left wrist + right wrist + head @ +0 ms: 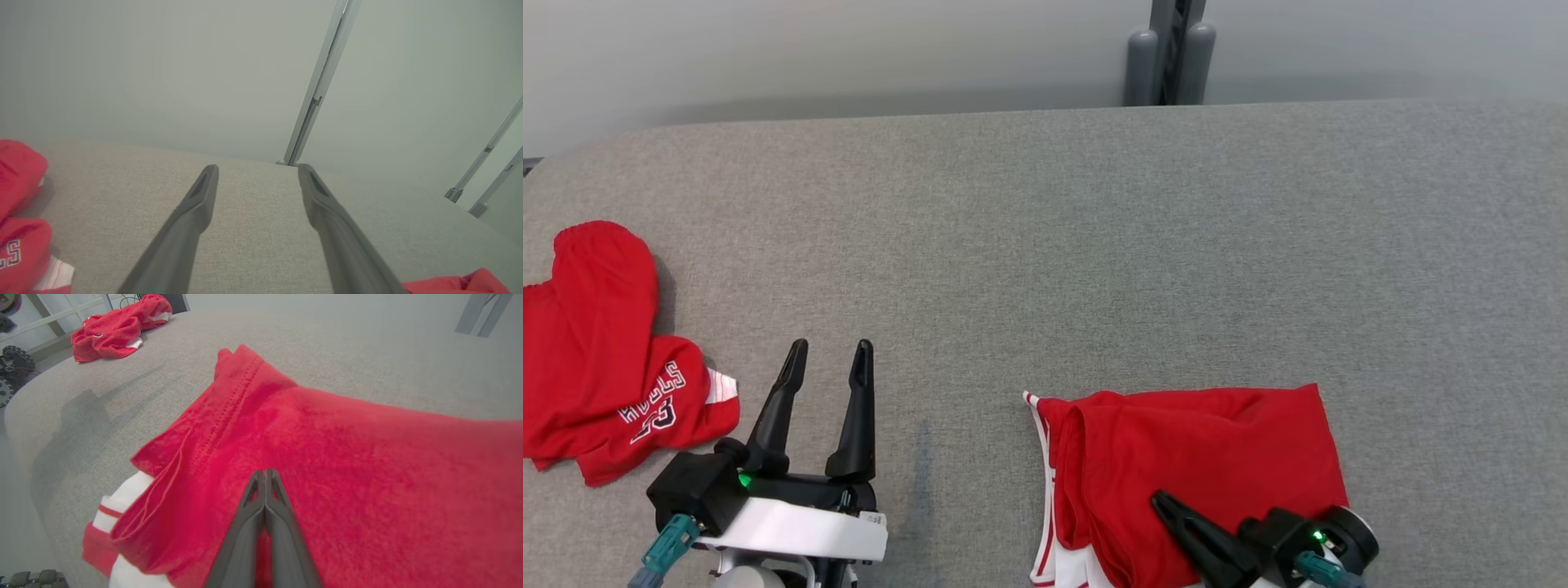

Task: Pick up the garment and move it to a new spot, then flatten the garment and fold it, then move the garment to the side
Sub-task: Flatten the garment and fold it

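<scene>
The red garment (1201, 457) with white, red-striped trim lies folded on the grey padded table (1094, 245) at the near right. Its stitched hem and white edge face left in the right wrist view (327, 457). My right gripper (1160, 500) rests low over the garment's near part, fingers pointing left. Its fingertips (265, 471) are shut together on top of the cloth, and no fabric shows between them. My left gripper (833, 347) stands open above bare table at the near left, with nothing between its fingers (204, 192). A corner of the garment (457, 283) peeks in at the left wrist view's bottom right.
A second red garment (596, 359) with white lettering lies bunched at the table's left edge, also in the wrist views (114, 330) (16, 228). A grey post (1172, 57) stands behind the far edge. The table's near-left rim curves off in the right wrist view.
</scene>
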Controlling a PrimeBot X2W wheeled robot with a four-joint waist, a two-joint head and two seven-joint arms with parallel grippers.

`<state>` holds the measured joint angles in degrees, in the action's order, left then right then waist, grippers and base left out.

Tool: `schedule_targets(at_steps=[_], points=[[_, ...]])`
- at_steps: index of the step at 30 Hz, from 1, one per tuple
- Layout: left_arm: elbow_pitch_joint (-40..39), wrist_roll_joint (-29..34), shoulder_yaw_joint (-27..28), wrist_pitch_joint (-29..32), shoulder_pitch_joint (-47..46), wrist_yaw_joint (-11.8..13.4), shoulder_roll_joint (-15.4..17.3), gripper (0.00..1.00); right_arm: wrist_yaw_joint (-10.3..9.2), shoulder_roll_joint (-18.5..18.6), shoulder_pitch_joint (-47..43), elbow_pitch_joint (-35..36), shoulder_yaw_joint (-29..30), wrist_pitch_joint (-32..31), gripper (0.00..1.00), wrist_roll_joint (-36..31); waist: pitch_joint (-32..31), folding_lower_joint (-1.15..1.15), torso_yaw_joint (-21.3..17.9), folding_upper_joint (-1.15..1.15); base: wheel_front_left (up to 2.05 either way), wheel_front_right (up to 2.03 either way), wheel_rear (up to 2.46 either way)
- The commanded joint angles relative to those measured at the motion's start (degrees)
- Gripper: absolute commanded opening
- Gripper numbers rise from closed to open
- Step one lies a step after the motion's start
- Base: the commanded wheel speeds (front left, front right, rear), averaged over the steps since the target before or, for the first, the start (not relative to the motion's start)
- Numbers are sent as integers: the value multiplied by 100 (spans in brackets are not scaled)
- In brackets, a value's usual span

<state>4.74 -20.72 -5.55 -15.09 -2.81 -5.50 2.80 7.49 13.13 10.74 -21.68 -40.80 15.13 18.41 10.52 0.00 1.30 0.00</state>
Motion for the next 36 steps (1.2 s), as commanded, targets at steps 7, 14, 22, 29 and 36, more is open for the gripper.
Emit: schedule_targets(at_steps=[7, 14, 22, 29, 36], points=[[12, 26, 93, -5, -157, -42, 20, 100, 0, -58, 348, -246, -512, 2, 0, 253, 125, 0, 103, 0, 0, 0, 0], [48, 36, 120, -5, -181, -63, 20, 100, 0, -50, 558, -285, -1404, 2, 0, 703, 135, 0, 117, 0, 0, 0, 0], [65, 28, 125, -5, -168, -31, 20, 100, 0, 44, 754, -124, -1801, 3, 0, 1072, 104, 0, 82, 0, 0, 0, 0], [21, -3, 170, -5, -89, 6, 19, 100, 0, 138, 675, 549, -681, 3, 0, 1182, 12, 0, -83, 0, 0, 0, 0], [-8, -26, 164, -4, -21, 41, 20, 100, 0, 333, 526, 1124, 779, 3, 0, 709, -135, 0, -293, 0, 0, 0, 0]])
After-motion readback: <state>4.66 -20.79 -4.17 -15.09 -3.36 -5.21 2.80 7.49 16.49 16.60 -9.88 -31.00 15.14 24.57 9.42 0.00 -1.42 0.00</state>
